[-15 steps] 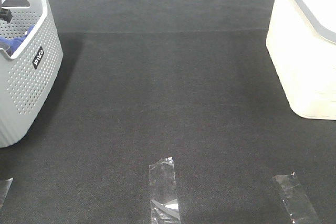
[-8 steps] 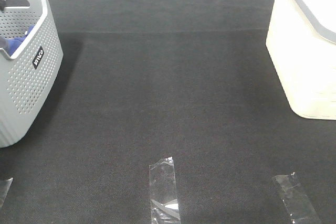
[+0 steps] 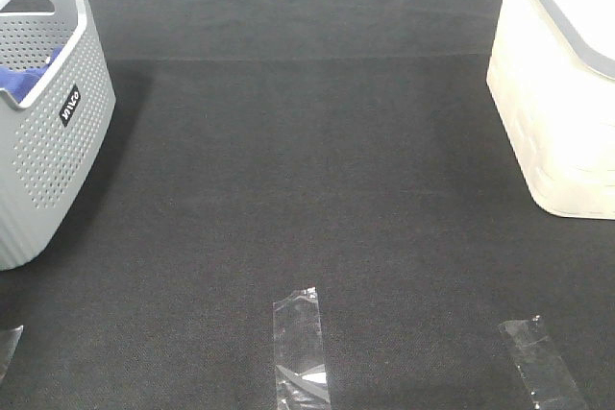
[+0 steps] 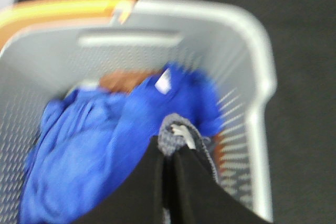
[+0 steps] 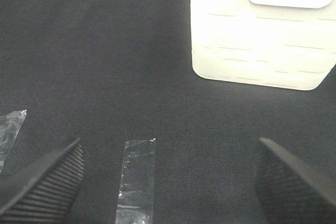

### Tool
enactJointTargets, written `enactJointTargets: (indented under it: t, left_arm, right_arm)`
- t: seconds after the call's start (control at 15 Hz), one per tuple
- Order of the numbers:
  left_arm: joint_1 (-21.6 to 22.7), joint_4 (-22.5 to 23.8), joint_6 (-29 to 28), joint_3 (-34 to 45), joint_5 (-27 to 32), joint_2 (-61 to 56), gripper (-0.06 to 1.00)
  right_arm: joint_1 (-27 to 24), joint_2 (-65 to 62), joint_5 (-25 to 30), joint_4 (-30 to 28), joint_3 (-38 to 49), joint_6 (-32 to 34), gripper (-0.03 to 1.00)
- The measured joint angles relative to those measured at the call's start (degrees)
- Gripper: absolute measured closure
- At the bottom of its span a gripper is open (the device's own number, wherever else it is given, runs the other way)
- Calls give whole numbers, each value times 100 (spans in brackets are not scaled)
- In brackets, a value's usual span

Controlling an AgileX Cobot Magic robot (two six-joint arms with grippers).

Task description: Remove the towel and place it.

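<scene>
In the left wrist view, my left gripper [image 4: 169, 149] is over the grey perforated basket [image 4: 252, 66], its black fingers closed together on a small bunch of grey towel [image 4: 176, 132]. The view is blurred and most of the towel is hidden. A bright blue cloth [image 4: 100, 145] fills the basket beside it. In the exterior high view the basket [image 3: 48, 141] stands at the far left with a bit of blue cloth [image 3: 21, 76] showing; neither gripper appears there. My right gripper [image 5: 168, 182] is open and empty above the black mat.
A white basket [image 3: 562, 112] stands at the right edge and also shows in the right wrist view [image 5: 260, 40]. Clear tape strips [image 3: 301, 345] lie on the black mat [image 3: 307, 160] near the front. An orange rim [image 4: 63, 8] lies behind the grey basket.
In the exterior high view, the black part of my left arm seen inside the basket at the left edge has moved out of the frame. The bit of grey towel there has also gone from view.
</scene>
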Motion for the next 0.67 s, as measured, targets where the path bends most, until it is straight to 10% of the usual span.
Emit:
enactJointTargets:
  t: [0.4,0.67]
  left_arm:
    - [-34,-1587,596,0,-745,-1037,94]
    - [-567,-1868,877,0,-1146,-1329,94]
  right_arm:
    - [0,0,0,235,0,0,16]
    - [0,395,-17,647,0,0,16]
